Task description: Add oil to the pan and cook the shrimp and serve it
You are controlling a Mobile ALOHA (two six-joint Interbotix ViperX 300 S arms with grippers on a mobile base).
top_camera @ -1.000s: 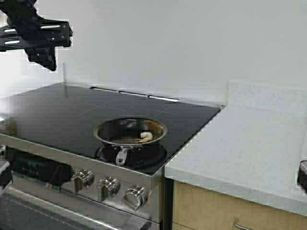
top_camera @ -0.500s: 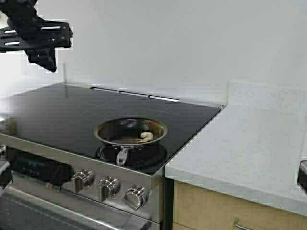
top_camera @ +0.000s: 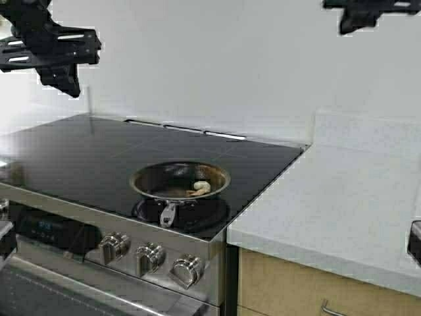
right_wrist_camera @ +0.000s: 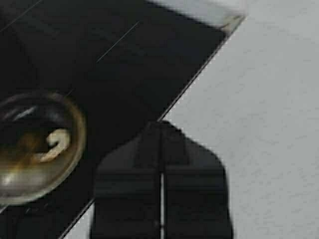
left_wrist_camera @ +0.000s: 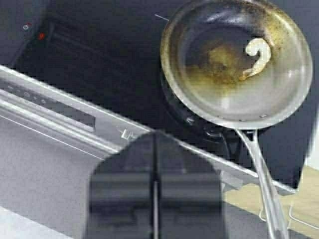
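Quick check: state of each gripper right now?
Left gripper: closed, holding nothing, raised above the stove.
Right gripper: closed, holding nothing, raised over the counter edge.

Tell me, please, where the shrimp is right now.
In the high view the shrimp lies inside the pan, toward its right side, on the front right of the stove, beside the counter.

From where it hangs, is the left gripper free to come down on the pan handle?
Probably yes: the left gripper hangs shut, high above the stove front, and nothing lies between it and the pan handle.
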